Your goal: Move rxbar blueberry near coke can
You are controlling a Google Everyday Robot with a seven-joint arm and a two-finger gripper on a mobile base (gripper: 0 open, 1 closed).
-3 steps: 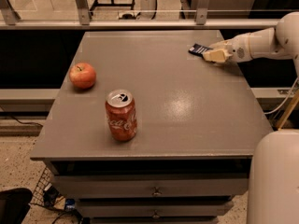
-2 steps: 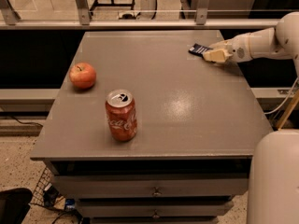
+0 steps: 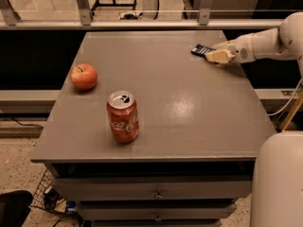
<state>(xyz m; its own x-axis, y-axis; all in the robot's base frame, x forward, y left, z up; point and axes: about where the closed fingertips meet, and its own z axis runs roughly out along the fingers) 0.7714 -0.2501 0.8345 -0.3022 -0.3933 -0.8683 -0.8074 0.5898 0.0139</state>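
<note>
The rxbar blueberry (image 3: 200,49) is a small dark navy wrapper lying flat near the far right edge of the grey table (image 3: 189,112). My gripper (image 3: 214,55) reaches in from the right and sits right over the bar's right end, covering part of it. The coke can (image 3: 122,116) stands upright near the table's front left, far from the bar.
A red apple (image 3: 84,76) lies at the table's left side, behind the can. A metal railing (image 3: 142,23) runs behind the table. The robot's white body (image 3: 279,178) fills the lower right corner. Drawers sit below the tabletop.
</note>
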